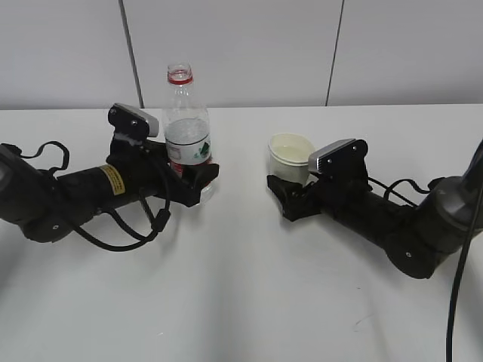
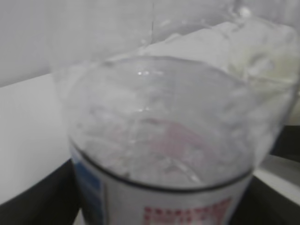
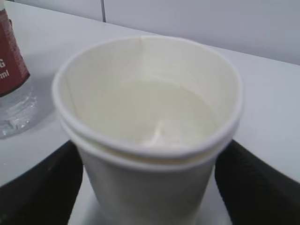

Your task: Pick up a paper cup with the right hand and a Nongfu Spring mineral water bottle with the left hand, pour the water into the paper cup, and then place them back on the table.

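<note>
The Nongfu Spring bottle (image 1: 186,124) stands upright and uncapped on the white table (image 1: 241,302), left of centre, with water up to about the top of its label. My left gripper (image 1: 189,183) is opening around its lower body. In the left wrist view the bottle (image 2: 168,140) fills the frame between the dark fingers. The paper cup (image 1: 291,156) stands on the table right of centre. My right gripper (image 1: 290,188) is open around it low down, a finger (image 3: 42,187) on each side. The cup (image 3: 150,126) seems to hold clear water.
A grey panelled wall (image 1: 241,45) runs behind the table's far edge. The bottle's base (image 3: 14,103) shows left of the cup in the right wrist view. Both arms lie low across the table, with loose black cables (image 1: 128,237) beside the left one.
</note>
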Robot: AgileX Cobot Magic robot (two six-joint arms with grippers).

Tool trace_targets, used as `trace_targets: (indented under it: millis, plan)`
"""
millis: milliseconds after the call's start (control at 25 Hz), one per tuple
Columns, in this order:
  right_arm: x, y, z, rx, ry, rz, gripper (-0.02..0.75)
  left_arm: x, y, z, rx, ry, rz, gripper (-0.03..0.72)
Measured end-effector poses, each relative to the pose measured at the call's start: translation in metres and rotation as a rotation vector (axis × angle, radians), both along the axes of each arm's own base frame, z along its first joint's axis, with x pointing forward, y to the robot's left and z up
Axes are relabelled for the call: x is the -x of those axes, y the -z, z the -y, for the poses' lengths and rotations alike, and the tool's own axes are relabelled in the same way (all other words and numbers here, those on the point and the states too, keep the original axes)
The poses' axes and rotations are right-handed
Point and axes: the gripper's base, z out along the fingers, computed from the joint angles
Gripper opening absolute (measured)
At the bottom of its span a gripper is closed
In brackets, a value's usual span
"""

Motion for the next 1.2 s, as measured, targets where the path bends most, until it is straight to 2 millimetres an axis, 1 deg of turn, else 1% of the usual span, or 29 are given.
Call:
trace_targets:
  millis: [80, 200, 320, 440, 560, 640, 760, 960, 1080, 1200]
  plan:
    - [0.005, 0.004, 0.001, 0.002, 0.000, -0.018, 0.661, 0.001, 0.003, -0.001, -0.041, 0.007, -0.024, 0.565]
    - [0.016, 0.005, 0.004, 0.004, 0.012, -0.049, 0.661, 0.005, -0.001, -0.001, -0.091, 0.030, -0.057, 0.582]
    - [0.029, 0.001, 0.009, -0.005, 0.035, -0.062, 0.660, 0.014, -0.007, -0.004, -0.100, 0.032, -0.072, 0.587]
    - [0.042, -0.002, 0.014, -0.009, 0.071, -0.091, 0.653, 0.027, -0.012, -0.010, -0.100, 0.014, -0.096, 0.587]
    - [0.055, -0.002, 0.023, -0.016, 0.144, -0.127, 0.646, 0.037, -0.017, -0.018, -0.097, -0.018, -0.115, 0.587]
    - [0.059, -0.004, 0.030, -0.028, 0.213, -0.140, 0.638, 0.039, -0.021, -0.025, -0.117, -0.052, -0.130, 0.587]
    - [0.058, -0.006, 0.045, -0.045, 0.317, -0.144, 0.624, 0.036, -0.027, -0.039, -0.172, -0.120, -0.154, 0.587]
    - [0.053, -0.006, 0.076, -0.063, 0.453, -0.144, 0.595, 0.024, -0.031, -0.076, -0.185, -0.279, -0.153, 0.587]
    - [0.046, -0.009, 0.092, -0.074, 0.505, -0.120, 0.590, 0.018, -0.032, -0.102, -0.193, -0.376, -0.141, 0.587]
    - [0.035, -0.015, 0.103, -0.088, 0.532, -0.081, 0.589, 0.015, -0.032, -0.119, -0.196, -0.432, -0.140, 0.587]
